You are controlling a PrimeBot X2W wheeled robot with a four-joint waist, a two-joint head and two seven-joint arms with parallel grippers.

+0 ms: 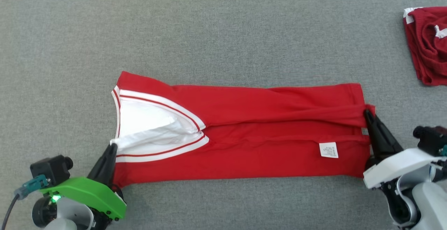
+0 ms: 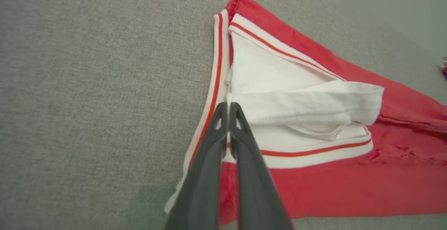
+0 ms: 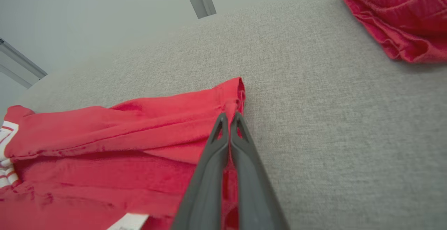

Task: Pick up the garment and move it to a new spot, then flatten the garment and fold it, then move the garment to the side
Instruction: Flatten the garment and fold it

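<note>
Red garment (image 1: 244, 142) is lying folded into a long narrow strip across the middle of the grey fabric surface (image 1: 209, 30), running left to right in the head view. Its white neck part (image 1: 150, 128) with red-striped trim is sitting at the left end, and a small white label (image 1: 328, 150) is showing near the right end. Left gripper (image 1: 112, 146) is sitting at the near-left corner with fingers pressed together. In the left wrist view they are pinching the white edge of the garment right beside the striped trim. Right gripper (image 1: 366, 113) is at the right end, fingers closed tight on a bunched bit of the red hem, which is pulling up slightly at the tips. A second garment (image 1: 427, 44), darker red with white bits, is lying crumpled at the far right edge of the surface — well apart from the strip, not touching it.
</note>
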